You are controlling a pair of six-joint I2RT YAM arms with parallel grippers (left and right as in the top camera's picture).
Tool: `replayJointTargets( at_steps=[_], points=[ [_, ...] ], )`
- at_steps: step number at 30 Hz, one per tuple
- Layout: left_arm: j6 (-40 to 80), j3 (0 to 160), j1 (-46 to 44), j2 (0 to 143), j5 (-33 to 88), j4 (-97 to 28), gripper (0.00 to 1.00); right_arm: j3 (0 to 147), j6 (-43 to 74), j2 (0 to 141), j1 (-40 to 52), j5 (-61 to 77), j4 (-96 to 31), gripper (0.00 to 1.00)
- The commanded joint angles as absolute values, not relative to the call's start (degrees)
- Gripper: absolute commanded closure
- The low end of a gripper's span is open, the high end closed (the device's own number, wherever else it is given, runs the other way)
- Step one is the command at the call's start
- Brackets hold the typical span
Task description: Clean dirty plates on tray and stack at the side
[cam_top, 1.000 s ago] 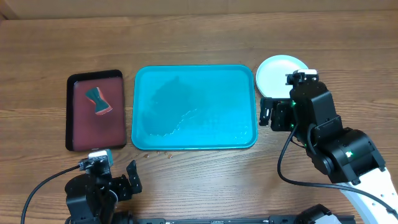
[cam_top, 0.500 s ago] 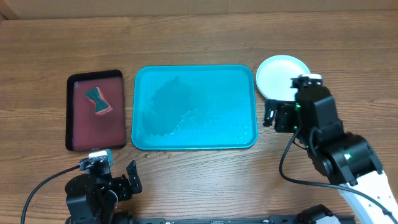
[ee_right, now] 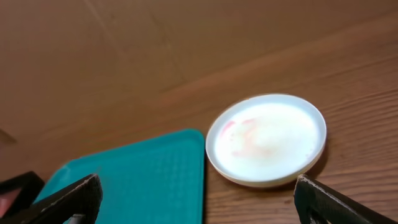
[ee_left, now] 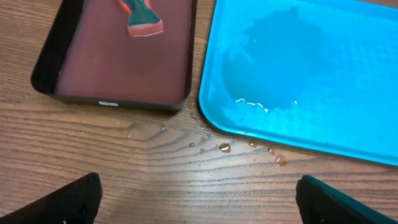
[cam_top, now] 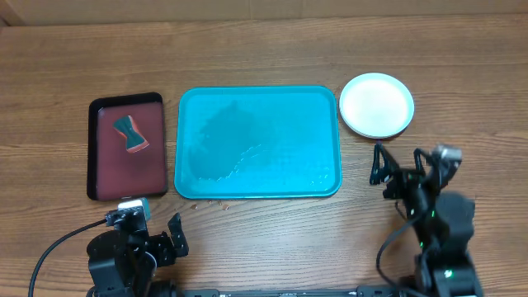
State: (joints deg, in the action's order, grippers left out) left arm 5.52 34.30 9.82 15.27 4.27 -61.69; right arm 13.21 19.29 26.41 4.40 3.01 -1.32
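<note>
A pale plate (cam_top: 377,104) lies on the table right of the turquoise tray (cam_top: 258,142). In the right wrist view the plate (ee_right: 266,139) shows faint red smears; I cannot tell if others lie under it. The tray holds only water streaks; it also shows in the left wrist view (ee_left: 298,68) and the right wrist view (ee_right: 130,174). My right gripper (cam_top: 404,177) is open and empty, below the plate. My left gripper (cam_top: 148,239) is open and empty at the front left, near the table edge.
A dark maroon black-rimmed tray (cam_top: 126,146) stands left of the turquoise tray with a red and teal scrubber (cam_top: 130,135) in it. Water drops (ee_left: 225,147) lie on the wood in front of the turquoise tray.
My right arm has pulled back toward the front edge, away from the plate, which now lies fully uncovered. The left arm has not moved.
</note>
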Motion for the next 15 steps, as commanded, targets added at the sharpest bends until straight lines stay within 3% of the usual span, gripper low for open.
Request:
replayJointTargets(
  at_steps=[1, 7, 15],
  points=[
    [4.25, 34.44, 9.72, 14.98, 4.03, -61.47, 0.00, 7.14, 21.50, 19.46, 3.99, 3.05, 2.02, 0.00],
    [4.25, 34.44, 9.72, 14.98, 4.03, -61.45, 0.00, 0.49, 21.47, 9.72, 2.72, 1.56, 3.99, 0.00],
    [4.25, 34.44, 9.72, 14.98, 4.03, -61.47, 0.00, 0.45, 20.80, 2.07, 2.17, -1.19, -3.75, 0.00]
  ],
)
